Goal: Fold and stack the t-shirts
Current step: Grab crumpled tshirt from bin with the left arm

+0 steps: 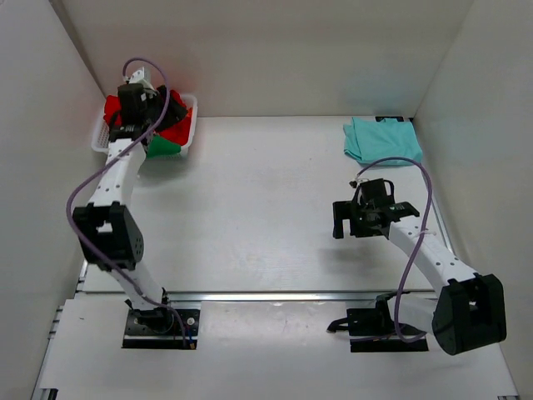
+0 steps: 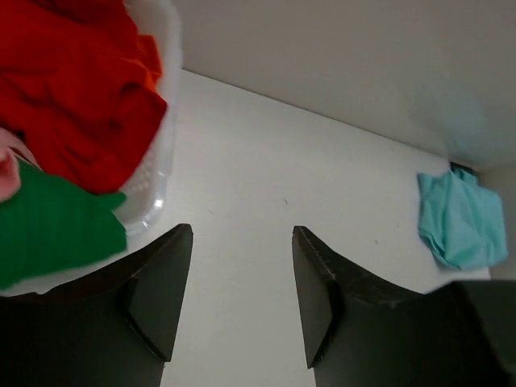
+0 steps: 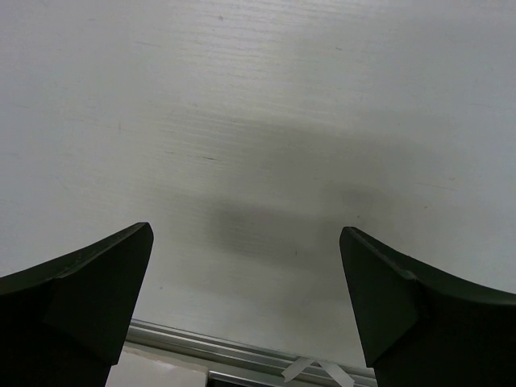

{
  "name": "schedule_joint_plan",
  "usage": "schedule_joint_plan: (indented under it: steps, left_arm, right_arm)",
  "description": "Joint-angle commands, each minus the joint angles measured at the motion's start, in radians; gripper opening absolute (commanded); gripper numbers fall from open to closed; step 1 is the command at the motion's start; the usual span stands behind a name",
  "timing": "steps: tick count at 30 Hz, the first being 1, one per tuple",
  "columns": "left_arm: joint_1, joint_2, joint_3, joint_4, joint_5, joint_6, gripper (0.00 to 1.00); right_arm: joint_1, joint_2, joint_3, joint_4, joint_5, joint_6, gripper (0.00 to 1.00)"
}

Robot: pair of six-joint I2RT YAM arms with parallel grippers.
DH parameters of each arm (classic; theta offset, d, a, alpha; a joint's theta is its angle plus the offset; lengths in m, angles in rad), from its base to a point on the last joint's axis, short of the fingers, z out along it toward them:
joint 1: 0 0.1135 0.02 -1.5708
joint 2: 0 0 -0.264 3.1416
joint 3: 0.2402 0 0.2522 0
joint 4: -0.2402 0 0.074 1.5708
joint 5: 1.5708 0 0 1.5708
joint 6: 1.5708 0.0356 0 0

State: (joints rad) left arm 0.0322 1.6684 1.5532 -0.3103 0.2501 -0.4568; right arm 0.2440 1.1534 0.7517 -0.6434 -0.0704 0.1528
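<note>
A white mesh basket (image 1: 190, 125) at the back left holds a red t-shirt (image 1: 176, 125) and a green t-shirt (image 1: 162, 148). In the left wrist view the red shirt (image 2: 81, 89) lies over the green one (image 2: 48, 230), with a bit of pink fabric (image 2: 6, 173) at the left edge. A folded light teal t-shirt (image 1: 381, 140) lies at the back right and also shows in the left wrist view (image 2: 459, 218). My left gripper (image 1: 137, 117) is open and empty by the basket's rim (image 2: 242, 234). My right gripper (image 1: 366, 221) is open and empty over bare table (image 3: 246, 230).
White walls enclose the table on three sides. An aluminium rail (image 3: 242, 347) runs along the table's front edge, below my right gripper. The basket wall (image 2: 161, 161) stands just left of my left fingers.
</note>
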Motion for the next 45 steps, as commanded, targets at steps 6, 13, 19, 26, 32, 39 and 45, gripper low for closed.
schedule_joint_plan:
  steps: [6,13,19,26,32,39,45]
  left_arm:
    - [0.018,0.128,0.186,-0.127,-0.418,0.063,0.62]
    - [0.113,0.103,0.125,-0.099,-0.571,0.106,0.70]
    - [0.170,0.208,0.189,-0.115,-0.497,0.109,0.70]
    - [0.167,0.382,0.323,-0.160,-0.500,0.095,0.73]
    - [0.179,0.447,0.418,-0.223,-0.397,0.049,0.08]
    - [0.161,0.327,0.534,-0.040,-0.423,-0.020,0.00]
    - [0.166,0.321,0.729,0.114,-0.416,-0.127,0.00]
  right_arm:
    - [-0.029,0.046,0.064,0.031,-0.094,-0.024,0.99]
    - [-0.015,0.066,0.037,0.082,-0.160,-0.004,0.99]
    - [-0.012,0.065,0.048,0.093,-0.207,0.013,0.99]
    - [-0.022,0.074,0.069,0.113,-0.267,0.024,0.99]
    - [-0.038,0.092,0.069,0.125,-0.272,0.022,0.99]
    - [-0.016,0.108,0.067,0.136,-0.275,0.027,0.99]
    - [0.004,0.080,0.043,0.152,-0.308,0.065,0.99]
